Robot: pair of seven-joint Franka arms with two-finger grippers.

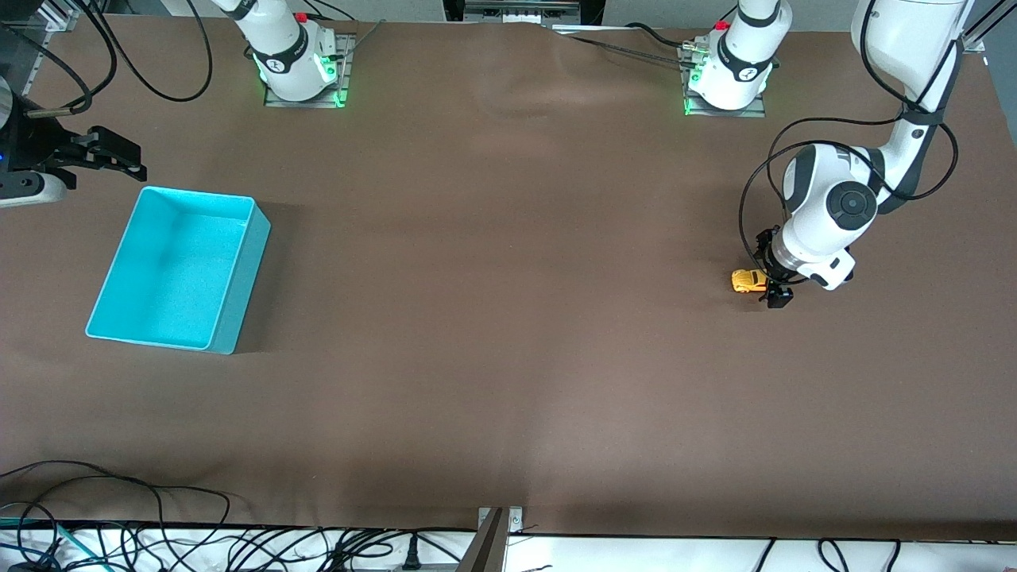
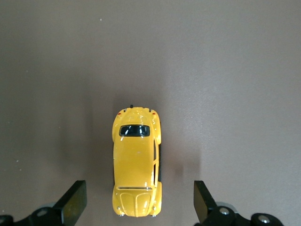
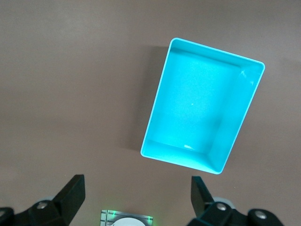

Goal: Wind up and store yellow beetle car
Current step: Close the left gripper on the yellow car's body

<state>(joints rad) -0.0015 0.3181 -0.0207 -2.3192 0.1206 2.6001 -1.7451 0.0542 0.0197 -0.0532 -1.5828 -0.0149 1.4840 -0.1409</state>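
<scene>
Inventory from my remote station, one table covered in brown cloth (image 1: 493, 318).

Item one: yellow beetle car (image 1: 748, 280), standing on its wheels on the cloth toward the left arm's end of the table, well apart from the bin. In the left wrist view the car (image 2: 136, 162) shows its roof, one dark window and a seam across the body; its wheels are mostly hidden under it.

Item two: left gripper (image 1: 775, 286), low over the cloth just beside the car. I see its fingers (image 2: 75, 201) spread wide, one on each side of the car with clear cloth between pads and bodywork; nothing is held.

Item three: turquoise bin (image 1: 171, 270), a rectangular open tub toward the right arm's end of the table. I see only its bare floor in the right wrist view (image 3: 202, 117).

Item four: right gripper (image 1: 111, 155), up in the air over the cloth near the bin's corner, waiting. I see its fingers (image 3: 70, 190) spread wide and holding nothing.

Item five: loose cables (image 1: 159, 540) along the table edge nearest the front camera.
</scene>
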